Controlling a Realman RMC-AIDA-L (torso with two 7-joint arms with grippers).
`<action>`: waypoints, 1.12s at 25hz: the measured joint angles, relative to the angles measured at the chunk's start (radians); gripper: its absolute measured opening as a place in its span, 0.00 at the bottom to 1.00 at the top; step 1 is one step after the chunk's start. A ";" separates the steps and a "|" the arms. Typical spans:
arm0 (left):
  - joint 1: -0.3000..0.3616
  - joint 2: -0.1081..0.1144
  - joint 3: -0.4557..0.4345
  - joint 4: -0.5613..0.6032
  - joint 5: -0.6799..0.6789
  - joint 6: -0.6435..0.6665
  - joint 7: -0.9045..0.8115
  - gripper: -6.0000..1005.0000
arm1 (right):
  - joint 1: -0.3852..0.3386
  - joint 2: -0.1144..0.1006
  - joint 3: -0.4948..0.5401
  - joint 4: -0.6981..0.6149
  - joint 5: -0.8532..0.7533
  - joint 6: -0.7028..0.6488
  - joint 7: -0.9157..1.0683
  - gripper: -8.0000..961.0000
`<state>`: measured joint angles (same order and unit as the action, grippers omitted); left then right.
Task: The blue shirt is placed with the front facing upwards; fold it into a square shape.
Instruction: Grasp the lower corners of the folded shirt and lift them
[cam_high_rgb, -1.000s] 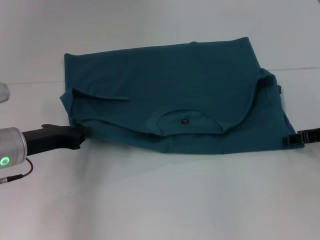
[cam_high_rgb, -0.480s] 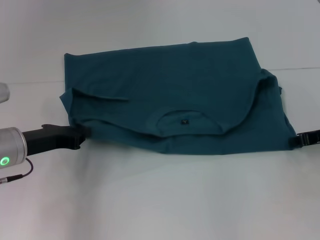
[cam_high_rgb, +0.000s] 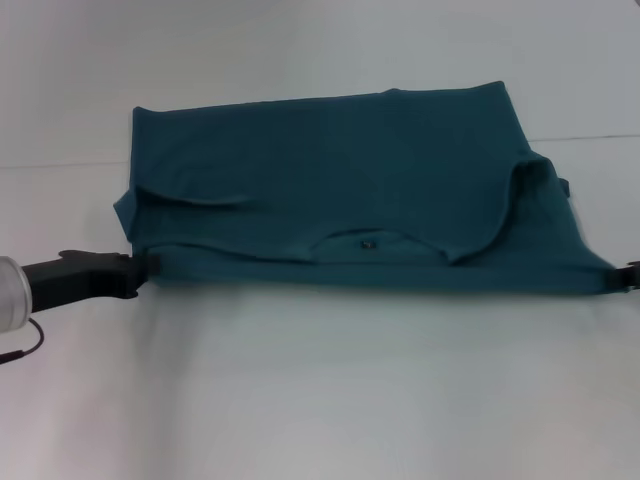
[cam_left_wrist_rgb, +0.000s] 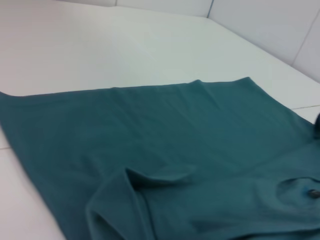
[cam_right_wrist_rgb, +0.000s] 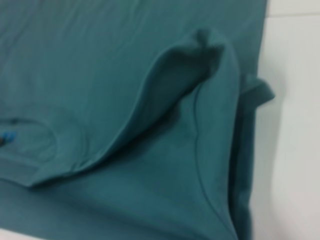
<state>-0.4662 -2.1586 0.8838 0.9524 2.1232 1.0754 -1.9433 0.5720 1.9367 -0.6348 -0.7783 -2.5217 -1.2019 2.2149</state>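
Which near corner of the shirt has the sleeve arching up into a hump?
The corner by the right gripper: the blue shirt humps up there, while the fold by the left gripper lies flat.

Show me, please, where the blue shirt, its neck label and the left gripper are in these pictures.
blue shirt (cam_high_rgb: 330, 170): head view, on the flat upper fabric.
neck label (cam_high_rgb: 369, 242): head view, on the small dark tag inside the neckline.
left gripper (cam_high_rgb: 140, 270): head view, at the tips by the shirt's near left corner.

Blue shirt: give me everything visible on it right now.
The dark teal-blue, soft cotton-looking short-sleeved shirt lies on the white table, already folded into a wide band. The round neckline with its small dark label faces the near edge; no lettering shows. The left gripper and right gripper sit at its near corners, pulling that edge taut.
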 joint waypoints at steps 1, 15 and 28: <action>0.000 0.001 -0.006 0.000 0.005 0.000 0.000 0.03 | -0.016 -0.008 0.021 -0.024 0.020 -0.027 -0.003 0.07; -0.004 -0.002 -0.016 0.000 0.023 0.040 -0.006 0.03 | -0.073 -0.016 0.092 -0.036 0.094 -0.086 -0.033 0.07; -0.155 0.054 -0.018 0.018 0.029 0.042 -0.061 0.03 | 0.039 -0.093 0.112 -0.116 0.131 -0.111 0.118 0.07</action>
<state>-0.6216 -2.1043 0.8662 0.9708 2.1524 1.1178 -2.0038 0.6110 1.8442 -0.5233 -0.8942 -2.3904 -1.3126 2.3325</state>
